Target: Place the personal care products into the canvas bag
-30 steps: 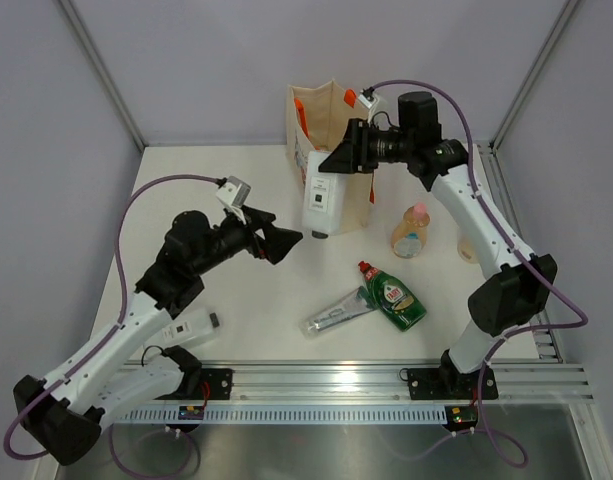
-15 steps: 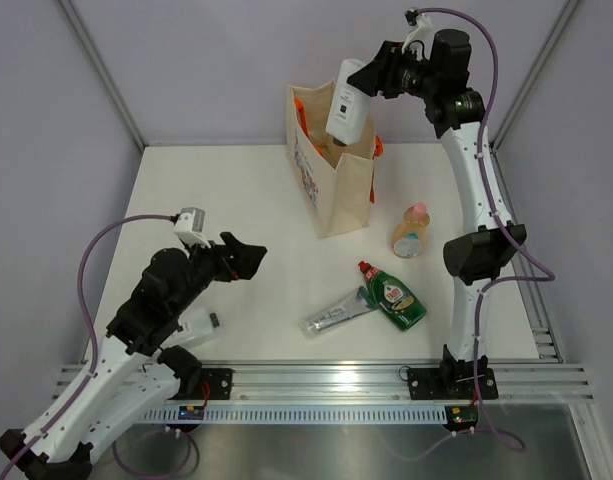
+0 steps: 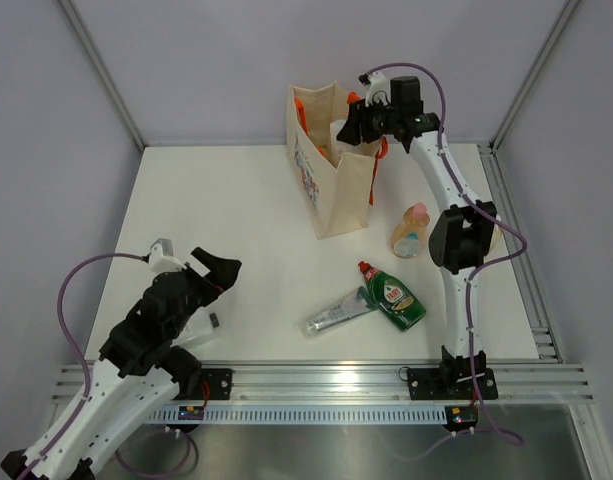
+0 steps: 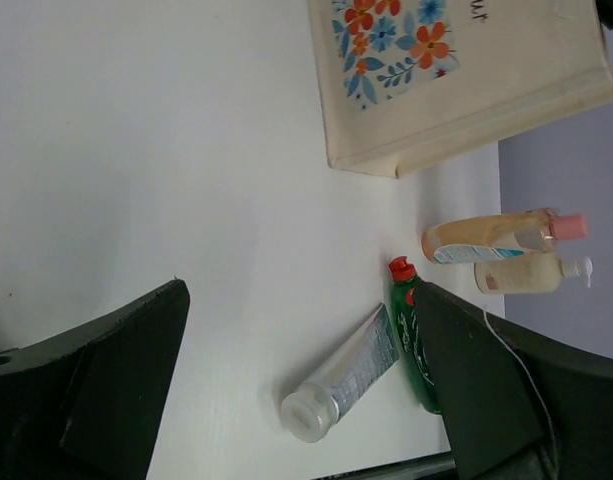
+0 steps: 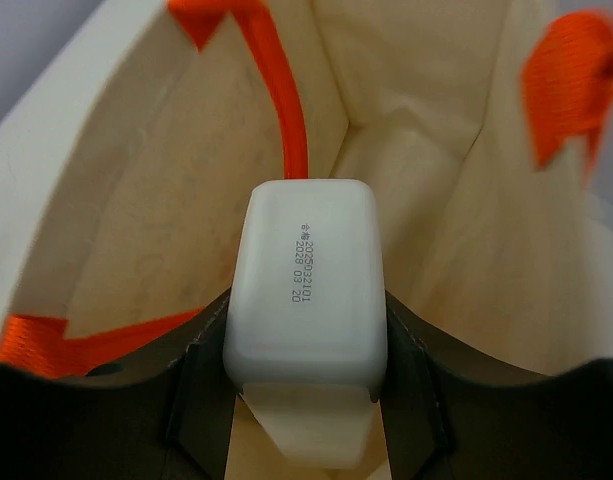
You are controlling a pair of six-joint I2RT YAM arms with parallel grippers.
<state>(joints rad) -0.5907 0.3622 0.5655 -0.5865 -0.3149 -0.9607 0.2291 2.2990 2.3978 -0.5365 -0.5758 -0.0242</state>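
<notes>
**Table** (image 3: 236, 220): flat, matt white surface.

**Canvas bag** (image 3: 336, 190): stands upright at the far edge of the table. It is coarse beige cloth, box-shaped, with orange webbing handles. One side panel (image 4: 466, 70) bears a small flower print, and the unlined interior (image 5: 136, 200) shows soft creases.

**White bottle** (image 5: 306, 280): smooth plastic with a rounded rectangular base that bears a printed date code. It sits in the bag's open mouth (image 3: 336, 135), between the handles.

**Second white bottle** (image 3: 199, 325): dark-capped, lying well apart from the bag, beside the left arm.

**Green bottle** (image 3: 392, 297): glossy, red-capped, lying on the near side of the bag.

**Silvery-green tube** (image 3: 338, 313): flattened, with a round cap (image 4: 341, 378). It lies just beside the green bottle, also on the near side of the bag.

**Amber bottle** (image 3: 412, 230): translucent, pink-capped, near the bag's right-hand corner.

**Beige bottle** (image 4: 531, 275): small, opaque, with a white top. It lies just beyond the amber bottle, away from the bag.

**Right gripper** (image 3: 358, 125): above the bag's mouth, with its dark fingers (image 5: 201, 370) pinching the white bottle by its two broad sides.

**Left gripper** (image 3: 214, 272): well apart from the bag, with its jaws spread wide (image 4: 301, 300), holding and touching nothing
</notes>
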